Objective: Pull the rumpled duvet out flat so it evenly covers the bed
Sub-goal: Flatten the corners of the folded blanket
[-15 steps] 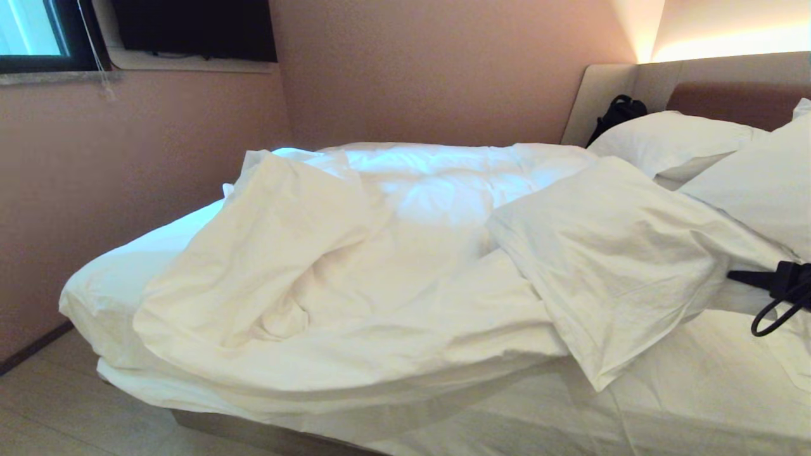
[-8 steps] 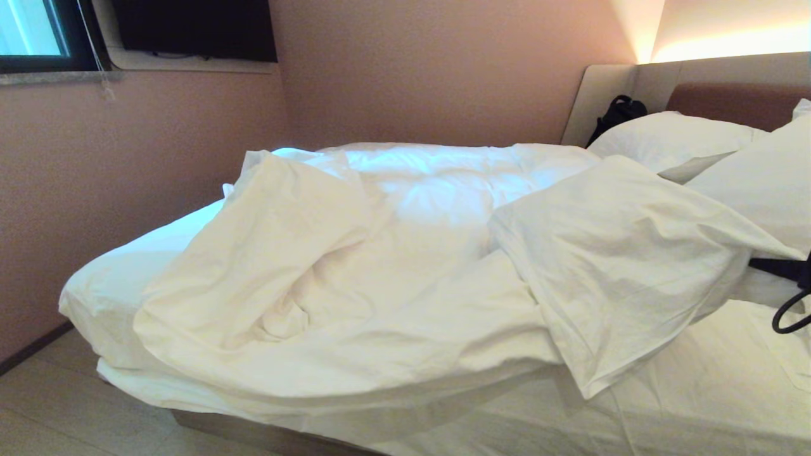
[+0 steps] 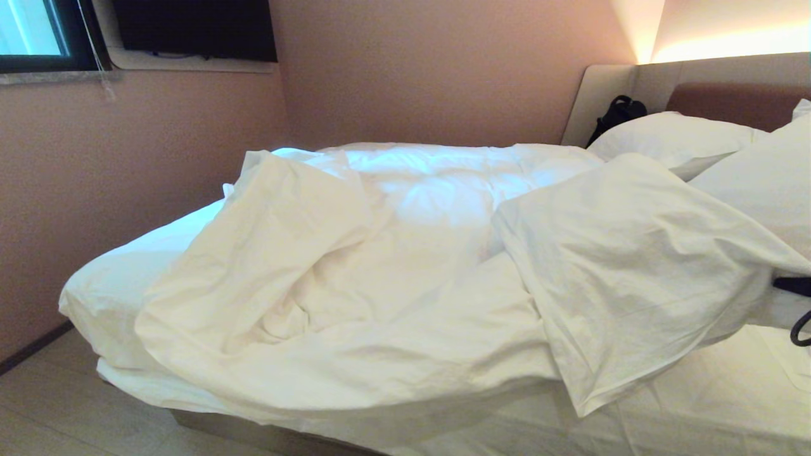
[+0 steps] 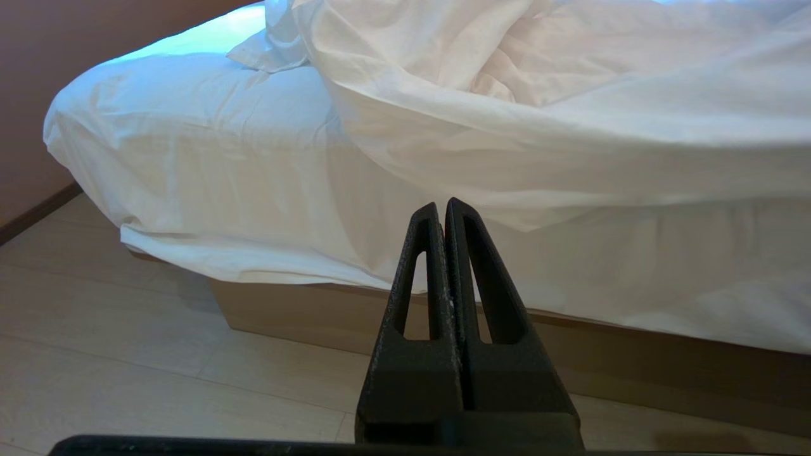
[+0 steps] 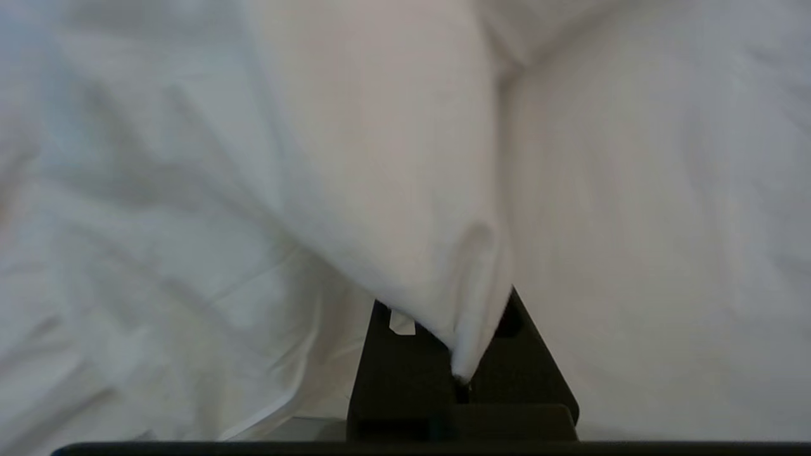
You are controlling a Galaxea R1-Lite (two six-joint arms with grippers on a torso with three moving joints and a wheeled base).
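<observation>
The rumpled white duvet [image 3: 355,278] lies heaped across the bed [image 3: 108,285], bunched toward the foot and the near side. One corner flap [image 3: 633,266] is lifted and stretched toward the pillows. My right gripper [image 3: 789,286] shows at the right edge of the head view, shut on the tip of that flap. In the right wrist view the duvet fabric [image 5: 380,190] runs down into the right gripper [image 5: 462,354] and hides its tips. My left gripper [image 4: 441,209] hangs parked and shut beside the bed, low, near the wooden base [image 4: 304,310].
Two white pillows [image 3: 671,142] [image 3: 760,183] rest against the padded headboard [image 3: 728,95], with a black bag [image 3: 618,114] at its corner. A pink wall [image 3: 127,158] runs along the far side and foot. Pale floor [image 3: 51,405] shows at the near left.
My right gripper has moved right, almost out of the head view, drawing the duvet corner with it. The flap now stands higher and tauter. The left arm has stayed still.
</observation>
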